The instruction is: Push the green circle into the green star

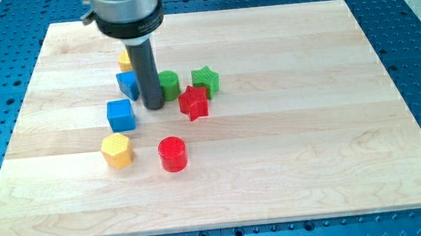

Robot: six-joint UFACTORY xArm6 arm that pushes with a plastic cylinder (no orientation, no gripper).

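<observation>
The green circle [169, 84] sits on the wooden board just left of the green star [206, 80], with a small gap between them. My tip [154, 106] rests on the board right at the green circle's left side, between it and a blue block [127, 85]. The dark rod hides part of the circle's left edge. A red star [194, 102] lies just below the gap between the circle and the green star, close to both.
A yellow block [124, 60] sits behind the rod, partly hidden. A blue cube [121, 114], a yellow hexagon [116, 151] and a red circle [172, 153] lie lower on the wooden board [312, 140].
</observation>
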